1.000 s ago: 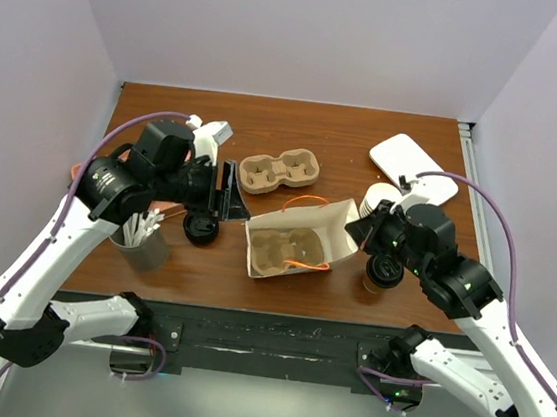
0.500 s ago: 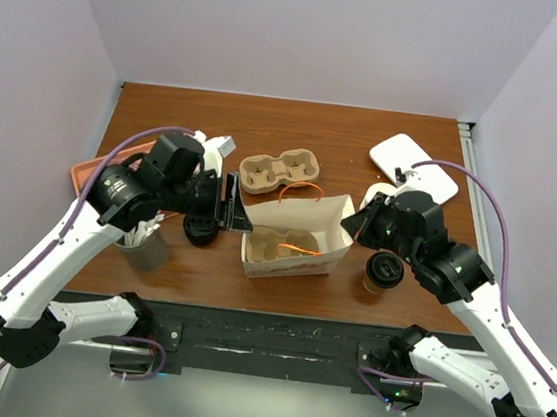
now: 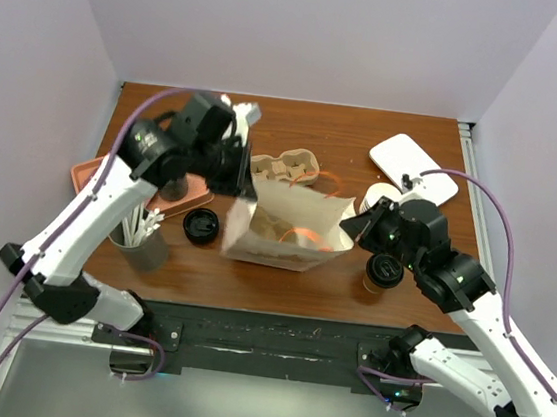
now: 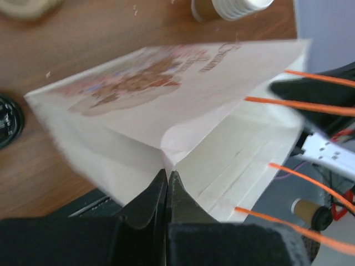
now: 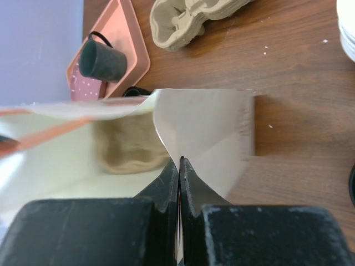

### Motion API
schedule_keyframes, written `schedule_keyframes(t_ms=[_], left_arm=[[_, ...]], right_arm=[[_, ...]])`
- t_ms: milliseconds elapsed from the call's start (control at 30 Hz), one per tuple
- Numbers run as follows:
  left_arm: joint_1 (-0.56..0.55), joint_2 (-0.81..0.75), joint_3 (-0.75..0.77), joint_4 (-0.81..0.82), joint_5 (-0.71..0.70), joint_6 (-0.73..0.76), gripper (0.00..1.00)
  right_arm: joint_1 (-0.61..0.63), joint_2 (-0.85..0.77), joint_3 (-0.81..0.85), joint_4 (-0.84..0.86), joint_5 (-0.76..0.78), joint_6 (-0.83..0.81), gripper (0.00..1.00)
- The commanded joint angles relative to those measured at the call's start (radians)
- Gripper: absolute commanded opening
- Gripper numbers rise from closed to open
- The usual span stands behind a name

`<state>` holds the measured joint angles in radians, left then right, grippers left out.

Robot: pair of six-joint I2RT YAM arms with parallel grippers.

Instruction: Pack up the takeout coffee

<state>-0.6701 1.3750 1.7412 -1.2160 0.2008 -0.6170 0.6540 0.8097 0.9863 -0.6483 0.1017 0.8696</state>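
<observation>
Top view: bag (image 3: pixel 286 232) hides the near half of the pulp carrier (image 3: pixel 289 162) toward worktop's far edge; right arm (image 3: pixel 452 279) covers part of the takeout coffee (image 3: pixel 384 271). Left wrist: bag print blurred, maybe a logo; black lid (image 4: pixel 8 119) cropped at frame edge.

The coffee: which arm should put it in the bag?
Probably the right. The coffee stands just beside the right end effector; the left end effector is across the bag. Both pinch the bag's rim, so the right would have to let go first.
</observation>
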Motion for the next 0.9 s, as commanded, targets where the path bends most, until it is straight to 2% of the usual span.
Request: schedule_keyframes(t_ms=[0, 67, 200, 333, 433, 533, 600, 700, 767, 867], left_arm=[[-0.017, 0.136, 0.423, -0.099, 0.049, 0.017, 0.0], [-0.025, 0.139, 0.394, -0.08, 0.069, 0.0, 0.0], [-0.052, 0.125, 0.374, -0.021, 0.097, -0.043, 0.0], [-0.054, 0.119, 0.281, -0.028, 0.089, -0.004, 0.0], [-0.057, 0.079, 0.14, 0.019, 0.084, 0.01, 0.0], [-0.077, 0.064, 0.13, 0.059, 0.05, -0.013, 0.0], [-0.077, 0.044, 0.084, 0.059, 0.051, -0.009, 0.0], [-0.089, 0.053, 0.116, 0.072, 0.049, -0.02, 0.0], [-0.089, 0.027, 0.055, 0.088, 0.037, -0.02, 0.0], [-0.114, 0.01, 0.029, 0.093, 0.022, -0.023, 0.0]], right_arm=[[0.003, -0.026, -0.083, 0.189, -0.045, 0.095, 0.0], [0.003, -0.033, -0.165, 0.261, -0.062, 0.129, 0.0], [0.001, -0.047, -0.193, 0.312, -0.062, 0.152, 0.0], [0.001, -0.049, -0.184, 0.308, -0.027, 0.123, 0.0], [0.001, -0.049, -0.14, 0.277, 0.003, 0.085, 0.0], [0.003, -0.061, -0.092, 0.238, 0.055, 0.013, 0.0], [0.003, -0.058, -0.115, 0.214, 0.044, 0.025, 0.0], [0.003, -0.092, -0.138, 0.243, 0.038, -0.003, 0.0], [0.003, -0.099, -0.182, 0.216, 0.061, 0.015, 0.0], [0.002, -0.136, -0.187, 0.229, 0.046, -0.059, 0.0]])
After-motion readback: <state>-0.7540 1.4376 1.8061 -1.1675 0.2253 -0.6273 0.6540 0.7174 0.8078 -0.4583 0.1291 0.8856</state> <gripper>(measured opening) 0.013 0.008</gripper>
